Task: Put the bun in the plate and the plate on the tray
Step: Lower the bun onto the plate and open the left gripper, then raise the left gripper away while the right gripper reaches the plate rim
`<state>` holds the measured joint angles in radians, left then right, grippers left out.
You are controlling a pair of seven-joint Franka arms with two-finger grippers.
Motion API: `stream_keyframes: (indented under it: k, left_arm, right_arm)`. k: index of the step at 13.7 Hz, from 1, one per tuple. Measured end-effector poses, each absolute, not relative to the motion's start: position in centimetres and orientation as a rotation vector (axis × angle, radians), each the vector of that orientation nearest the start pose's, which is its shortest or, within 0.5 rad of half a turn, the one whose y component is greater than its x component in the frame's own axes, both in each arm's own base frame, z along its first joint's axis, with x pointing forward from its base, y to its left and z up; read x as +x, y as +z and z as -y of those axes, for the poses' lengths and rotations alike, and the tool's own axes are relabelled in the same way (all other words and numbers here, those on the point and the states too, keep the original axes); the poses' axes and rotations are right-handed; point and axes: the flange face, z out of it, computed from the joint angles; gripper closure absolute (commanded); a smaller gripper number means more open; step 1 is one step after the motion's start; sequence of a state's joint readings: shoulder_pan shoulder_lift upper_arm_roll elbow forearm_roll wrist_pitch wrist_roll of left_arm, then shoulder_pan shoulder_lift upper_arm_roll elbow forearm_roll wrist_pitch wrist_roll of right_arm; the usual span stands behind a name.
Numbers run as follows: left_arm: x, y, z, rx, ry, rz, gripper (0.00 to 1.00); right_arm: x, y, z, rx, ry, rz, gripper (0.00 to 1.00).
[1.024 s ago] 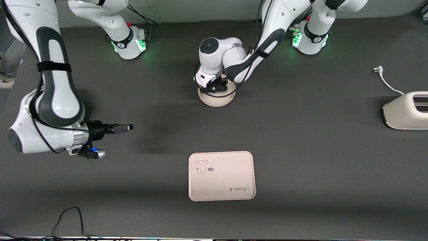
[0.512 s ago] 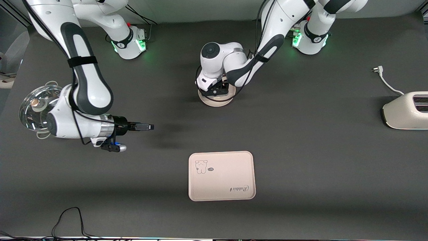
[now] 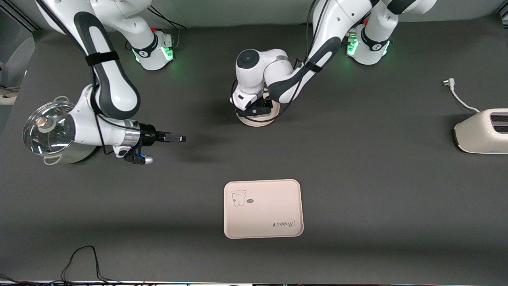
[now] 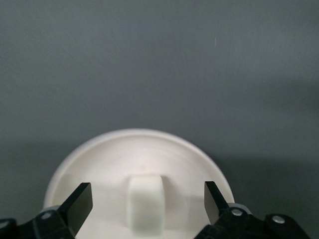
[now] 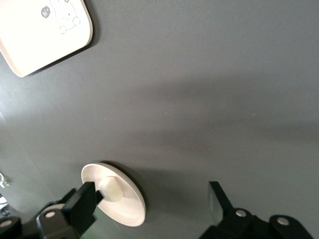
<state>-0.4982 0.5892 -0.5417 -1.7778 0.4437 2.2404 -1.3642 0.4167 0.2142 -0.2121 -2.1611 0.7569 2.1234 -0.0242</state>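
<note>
The round cream plate [image 3: 254, 121] sits near the middle of the table, closer to the robot bases than the tray [image 3: 263, 208]. My left gripper [image 3: 258, 107] hangs low over the plate and is open. In the left wrist view the off-white bun [image 4: 144, 201] lies in the plate [image 4: 139, 149] between the spread fingers [image 4: 79, 204], untouched. The bun is hidden in the front view. My right gripper [image 3: 176, 138] is open and empty, in the air toward the right arm's end of the table. The right wrist view shows the plate [image 5: 124, 209], the bun [image 5: 110, 189] and the tray [image 5: 42, 30].
A cream-white pot with a glass lid [image 3: 47, 129] stands at the right arm's end of the table. A white toaster [image 3: 482, 131] with its loose cord and plug [image 3: 456, 95] sits at the left arm's end. A black cable [image 3: 83, 260] lies at the table's near edge.
My right arm has swung toward the middle of the table, uncovering the pot, and its gripper has moved along with it. My left gripper has stayed over the plate, shifting only slightly.
</note>
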Motion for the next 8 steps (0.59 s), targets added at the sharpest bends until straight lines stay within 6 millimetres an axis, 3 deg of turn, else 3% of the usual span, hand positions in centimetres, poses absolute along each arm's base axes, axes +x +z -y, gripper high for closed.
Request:
stream_keyframes:
  k: [2,4,6,8]
  left_arm:
    - [40.2,31.3,53.1,-3.069,-0.102,0.189,0.0]
    - [44.3,36.6,50.1,-3.111,-0.085,0.168,0.0]
    - [49.6,40.9,43.9,-3.165,-0.022,0.098,0.0]
    - [54.4,43.7,35.9,-3.167,0.005,0.038,0.0]
  right_arm:
    - [50.8,27.5,-16.3,-2.583,0.351,-0.336,0.05]
    - [48.9,26.3,-19.0,-2.576,0.372,-0.327,0.05]
    - [47.0,25.2,-21.2,-2.577,0.378,-0.323,0.05]
    - [44.8,24.2,-23.8,-2.582,0.395,-0.287,0.04]
